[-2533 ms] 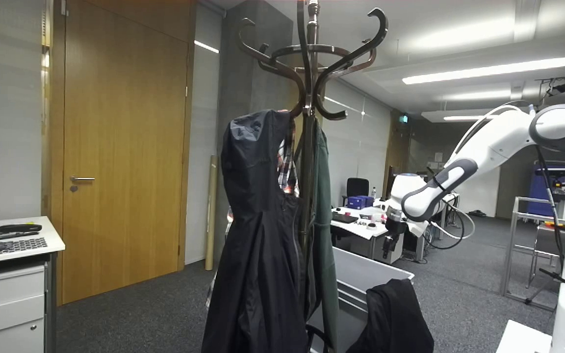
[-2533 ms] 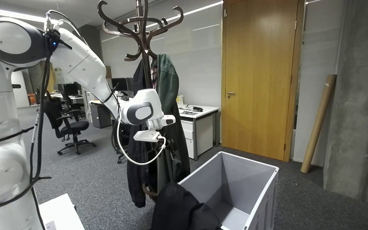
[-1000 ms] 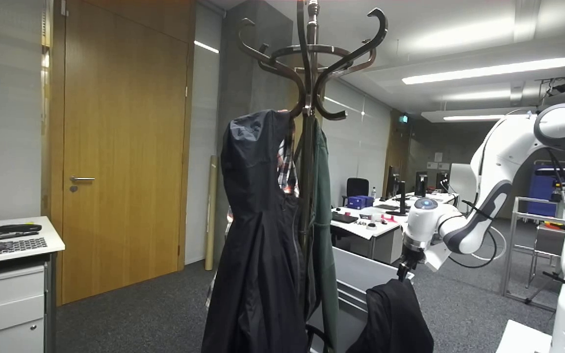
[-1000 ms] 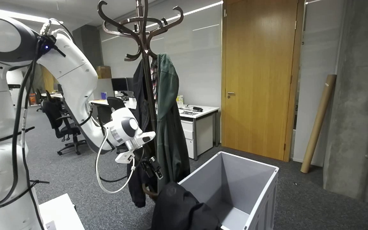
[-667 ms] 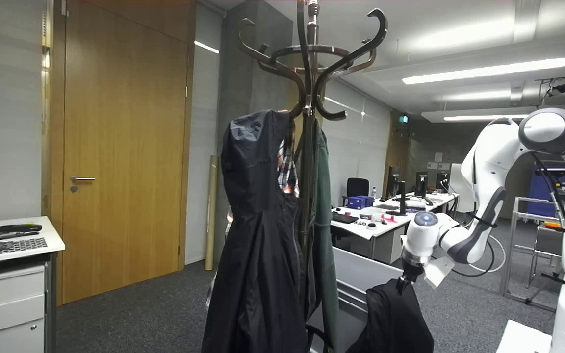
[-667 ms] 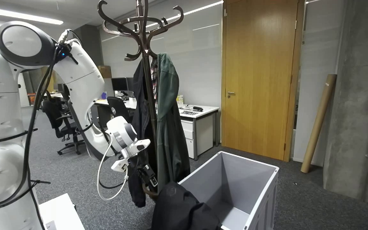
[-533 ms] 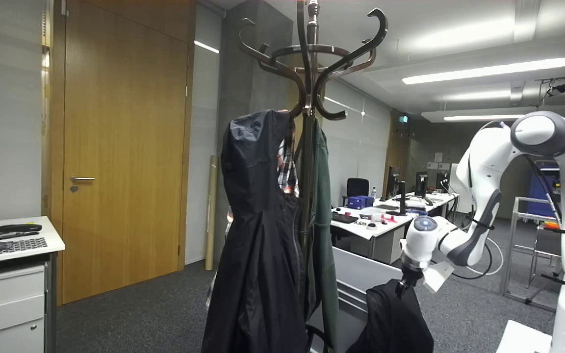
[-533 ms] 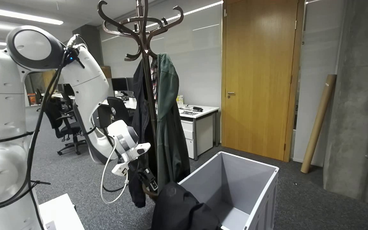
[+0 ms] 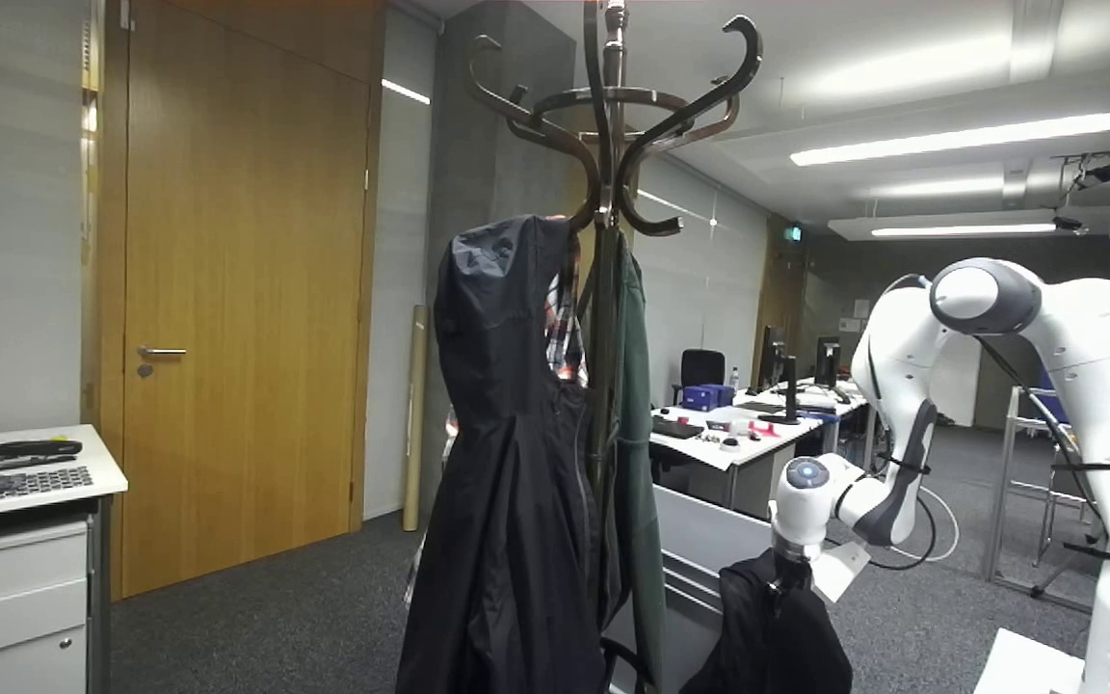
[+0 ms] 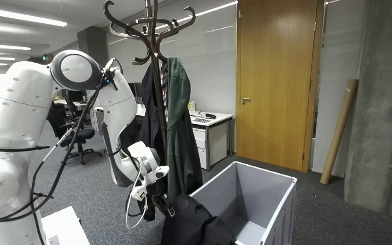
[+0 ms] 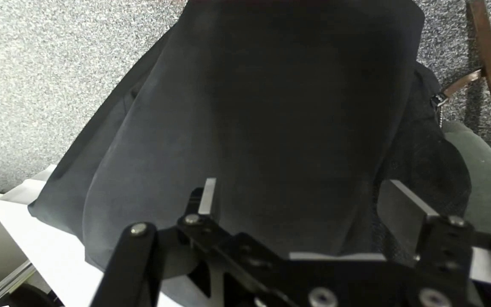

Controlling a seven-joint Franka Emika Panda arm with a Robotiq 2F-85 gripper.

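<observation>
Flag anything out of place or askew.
Mildly odd: the cardboard tube leans slanted beside the door, and the black garment is draped low, not on the coat stand like the hooded jacket.

jaws: just at black garment (image 10: 199,223), contact unclear | beside it: grey crate (image 10: 262,190) | coat stand (image 10: 153,51): green jacket (image 10: 179,98) hanging

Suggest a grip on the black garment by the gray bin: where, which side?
Probably pinch the black garment by its raised top, from above: in both exterior views it peaks there and drapes downward. In the wrist view the open gripper frames its cloth.
</observation>
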